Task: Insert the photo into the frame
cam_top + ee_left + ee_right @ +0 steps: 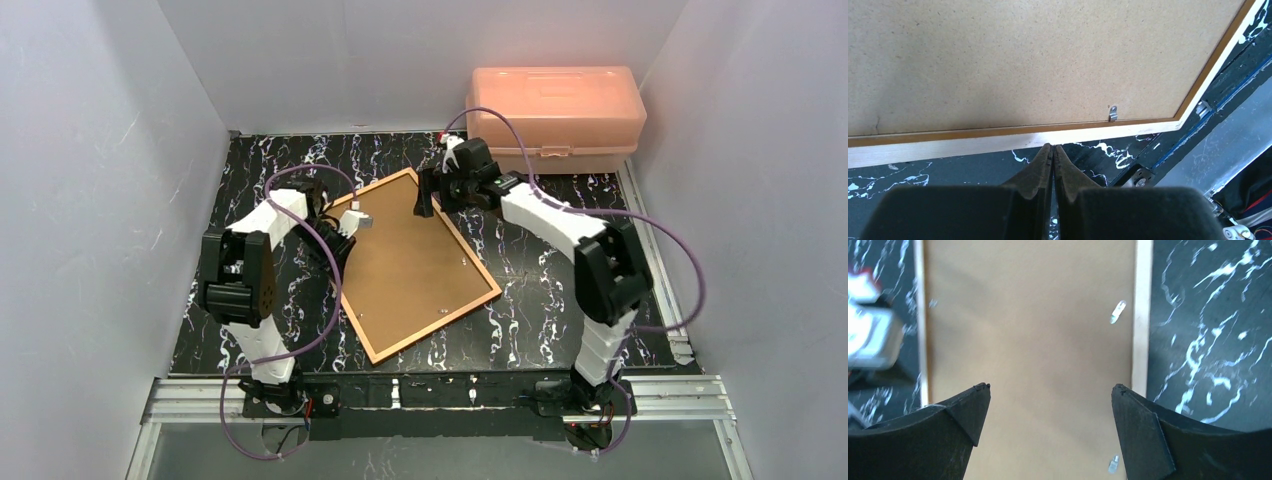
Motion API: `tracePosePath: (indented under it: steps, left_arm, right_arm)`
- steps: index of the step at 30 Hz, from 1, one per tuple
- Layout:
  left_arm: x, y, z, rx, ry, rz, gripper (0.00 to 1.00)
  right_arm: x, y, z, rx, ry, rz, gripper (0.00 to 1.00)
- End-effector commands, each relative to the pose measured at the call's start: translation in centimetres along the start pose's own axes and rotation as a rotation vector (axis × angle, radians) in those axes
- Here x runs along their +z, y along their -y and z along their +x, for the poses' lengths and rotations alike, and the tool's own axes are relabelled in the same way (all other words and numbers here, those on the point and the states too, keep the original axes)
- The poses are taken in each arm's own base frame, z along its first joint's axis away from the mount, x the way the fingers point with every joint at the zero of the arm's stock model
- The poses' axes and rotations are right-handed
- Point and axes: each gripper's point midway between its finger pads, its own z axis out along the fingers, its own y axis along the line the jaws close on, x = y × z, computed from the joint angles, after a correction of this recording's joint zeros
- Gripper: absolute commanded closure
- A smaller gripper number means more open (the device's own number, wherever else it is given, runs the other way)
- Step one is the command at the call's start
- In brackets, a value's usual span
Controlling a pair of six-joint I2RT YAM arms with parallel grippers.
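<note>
The frame (434, 325) lies back side up on the black marbled table, slanting from far left to near right. A plain brown backing board (410, 265) fills it. The photo is hidden or out of view. My left gripper (338, 265) is shut and empty, its tips (1053, 146) against the pale outer side of the frame's left rail (973, 145). My right gripper (428, 200) is open and empty above the far end of the board (1028, 340), with the frame's right rail (1142, 315) just beyond its right finger.
A pink plastic box (555, 115) stands at the far right against the wall. Small metal clips (1113, 113) sit along the frame's inner edge, three also in the right wrist view (1118, 311). White walls enclose three sides. The table's metal front edge (1198, 125) lies near the frame's corner.
</note>
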Motion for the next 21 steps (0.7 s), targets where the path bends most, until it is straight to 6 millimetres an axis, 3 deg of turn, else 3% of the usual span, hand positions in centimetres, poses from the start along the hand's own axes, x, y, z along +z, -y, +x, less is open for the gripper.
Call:
tracePosePath:
  steps: [1,3,7,10,13,21]
  left_arm:
    - [-1.2,0.3,-0.1,-0.009,0.036,0.019,0.97]
    - [-1.4,0.1,-0.1,-0.034,0.046,0.026,0.98]
    - [-1.9,-0.3,0.0,-0.055,0.062,0.037,0.98]
    - [-1.7,-0.9,0.4,-0.065,0.05,0.027,0.98]
    - [-1.4,-1.4,0.4,-0.085,0.05,0.025,0.98]
    - [-0.7,-2.2,-0.1,-0.109,0.063,0.009,0.98]
  right_arm:
    - [-4.5,-2.7,4.9,-0.082,-0.143,-0.121,0.03]
    - [-5.8,-2.9,7.4,-0.074,-0.214,-0.136,0.07]
    - [-7.4,-4.5,10.4,-0.062,-0.276,-0.174,0.14]
    - [-7.7,-6.0,12.8,-0.08,-0.33,-0.186,0.24]
    - [-7.6,-6.1,15.4,-0.111,-0.401,-0.145,0.27]
    - [-7.3,-6.8,18.3,-0.125,-0.475,-0.17,0.32]
